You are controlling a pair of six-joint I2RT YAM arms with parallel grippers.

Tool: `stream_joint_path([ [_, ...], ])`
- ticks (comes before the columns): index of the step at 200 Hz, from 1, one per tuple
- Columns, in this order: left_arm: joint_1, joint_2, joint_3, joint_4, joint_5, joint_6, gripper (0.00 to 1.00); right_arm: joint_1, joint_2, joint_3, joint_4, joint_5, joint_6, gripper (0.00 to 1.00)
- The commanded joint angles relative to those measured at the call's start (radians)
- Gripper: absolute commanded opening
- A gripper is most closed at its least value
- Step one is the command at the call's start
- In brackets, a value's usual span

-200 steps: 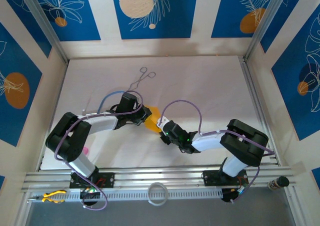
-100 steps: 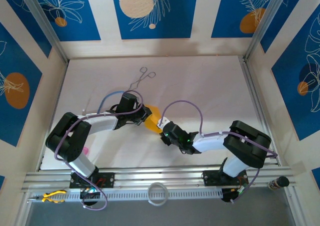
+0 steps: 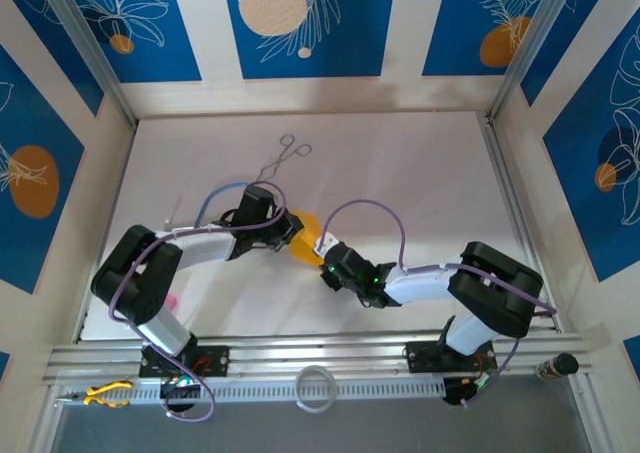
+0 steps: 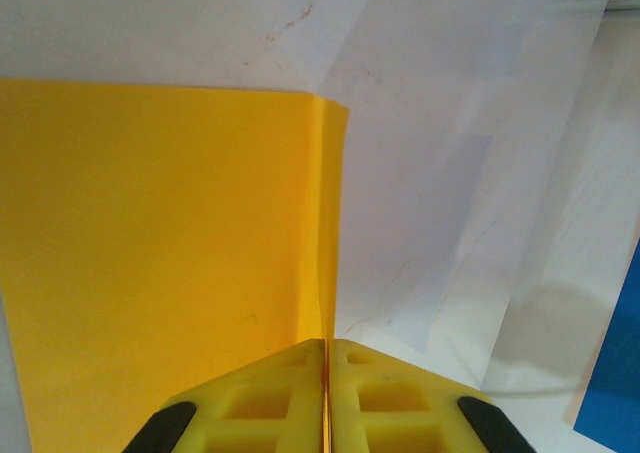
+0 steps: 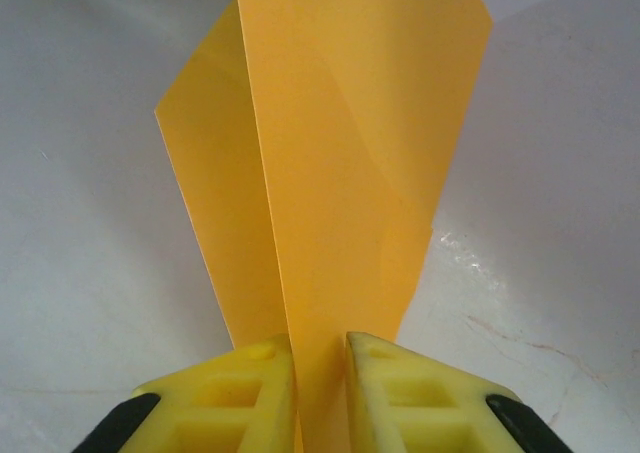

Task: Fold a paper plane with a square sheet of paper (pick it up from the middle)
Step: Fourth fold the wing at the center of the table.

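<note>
The orange-yellow sheet of paper (image 3: 306, 241) is held up off the white table between my two grippers, folded along a sharp crease. My left gripper (image 3: 291, 230) comes from the left. In the left wrist view it (image 4: 327, 342) is shut on the paper's (image 4: 160, 233) folded edge, which runs straight into the closed jaws. My right gripper (image 3: 323, 257) comes from the right. In the right wrist view it (image 5: 320, 339) is open by a narrow gap, and a layer of the paper (image 5: 350, 143) passes between its fingers, with a slanted flap fanning out behind.
Metal forceps (image 3: 285, 155) lie on the white table (image 3: 430, 173) behind the grippers. A small pink slip (image 3: 171, 300) peeks out by the left arm's base. A white ring (image 3: 316, 388) and yellow-handled pliers (image 3: 105, 394) sit on the front rail.
The right arm's elbow has shifted slightly to the right. The left gripper and the paper have stayed in place.
</note>
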Motion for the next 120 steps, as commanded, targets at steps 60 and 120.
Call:
stream_joint_path([
  [60,0.008,0.003,-0.012,0.021,0.003,-0.006,0.1,-0.002,0.018,0.025,0.003,0.016,0.032,0.16],
  [120,0.009,0.005,-0.008,0.018,0.002,-0.006,0.1,-0.01,0.012,0.019,0.004,0.029,0.037,0.21],
])
